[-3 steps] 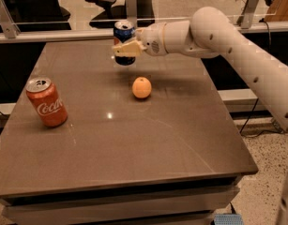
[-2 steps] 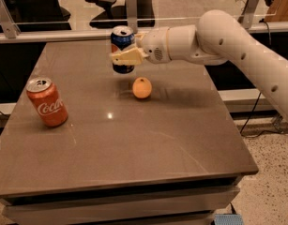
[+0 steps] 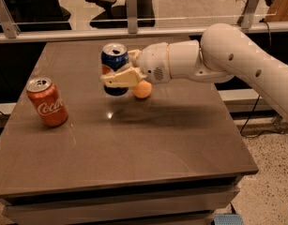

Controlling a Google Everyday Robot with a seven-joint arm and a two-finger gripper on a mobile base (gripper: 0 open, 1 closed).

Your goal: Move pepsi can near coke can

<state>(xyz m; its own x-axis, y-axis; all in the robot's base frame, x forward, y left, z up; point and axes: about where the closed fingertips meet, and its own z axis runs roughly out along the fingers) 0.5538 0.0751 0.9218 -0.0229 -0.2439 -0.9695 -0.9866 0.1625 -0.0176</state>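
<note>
The claw is clamped around the pepsi can, holding it upright in the air above the worktop. An orange sits just behind it. The coke can stands well apart near the left edge, standing upright.

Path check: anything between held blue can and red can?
Nothing visible. The gripper holds the dark blue aluminium Pepsi can above the table; bare tabletop runs to the red aluminium Coke can. The round orange fruit sits on the other side.
</note>
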